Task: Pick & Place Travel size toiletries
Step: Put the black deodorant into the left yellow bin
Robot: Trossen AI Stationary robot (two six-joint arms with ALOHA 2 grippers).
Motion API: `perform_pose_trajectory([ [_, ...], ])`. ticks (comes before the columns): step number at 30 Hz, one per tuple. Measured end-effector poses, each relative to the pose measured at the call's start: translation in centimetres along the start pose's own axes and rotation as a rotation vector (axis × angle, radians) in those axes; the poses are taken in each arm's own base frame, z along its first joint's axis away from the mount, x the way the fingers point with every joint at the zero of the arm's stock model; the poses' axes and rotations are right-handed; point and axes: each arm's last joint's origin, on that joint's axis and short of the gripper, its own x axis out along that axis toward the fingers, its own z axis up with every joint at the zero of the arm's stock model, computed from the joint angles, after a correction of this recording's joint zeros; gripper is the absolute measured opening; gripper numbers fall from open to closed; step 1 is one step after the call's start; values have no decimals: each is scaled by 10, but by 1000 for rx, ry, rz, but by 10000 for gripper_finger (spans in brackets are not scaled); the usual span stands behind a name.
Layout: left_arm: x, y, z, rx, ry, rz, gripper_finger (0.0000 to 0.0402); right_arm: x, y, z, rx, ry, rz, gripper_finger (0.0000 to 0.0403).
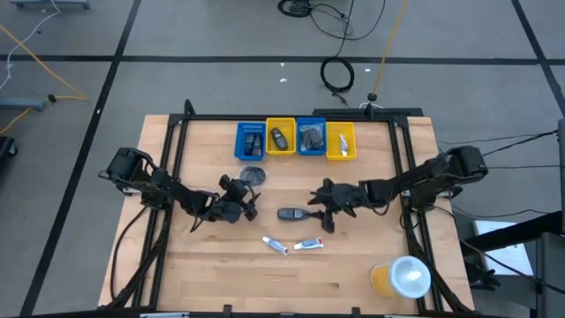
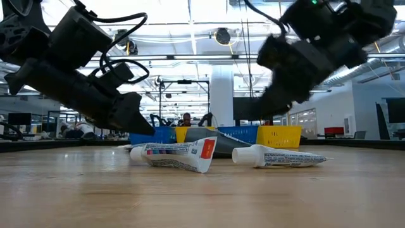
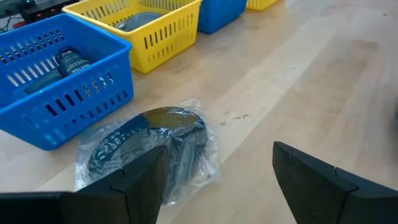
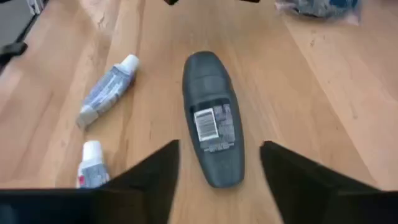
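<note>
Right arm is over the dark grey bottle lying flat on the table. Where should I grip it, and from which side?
Grip the dark grey bottle across its narrow width, around the labelled middle, coming straight down from above. It lies flat with its long axis already running between the open fingers of the right gripper, so they should straddle its sides. The toothpaste tubes lie clear of it.

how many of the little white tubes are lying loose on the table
2. One white tube lies near the table's front middle; the other white tube lies just to its right, both in front of the dark bottle. Bin contents are too small to rule out more.
</note>
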Motion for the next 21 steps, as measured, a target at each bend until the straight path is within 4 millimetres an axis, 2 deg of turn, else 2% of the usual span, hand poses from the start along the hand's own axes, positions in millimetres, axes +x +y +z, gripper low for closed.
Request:
perform_pose_trajectory([
  [4,2,2,1,-5,-1,11,285,13,4,-11,-68,-9,-3,284],
  [8,4,4,2,-10,0,21,285,31,5,-25,-130,-19,15,320],
  [13,4,4,2,-8,1,21,285,49,3,-35,-141,-69,23,315],
  [21,4,4,2,-7,2,21,285,81,6,-34,-214,-82,-5,268],
])
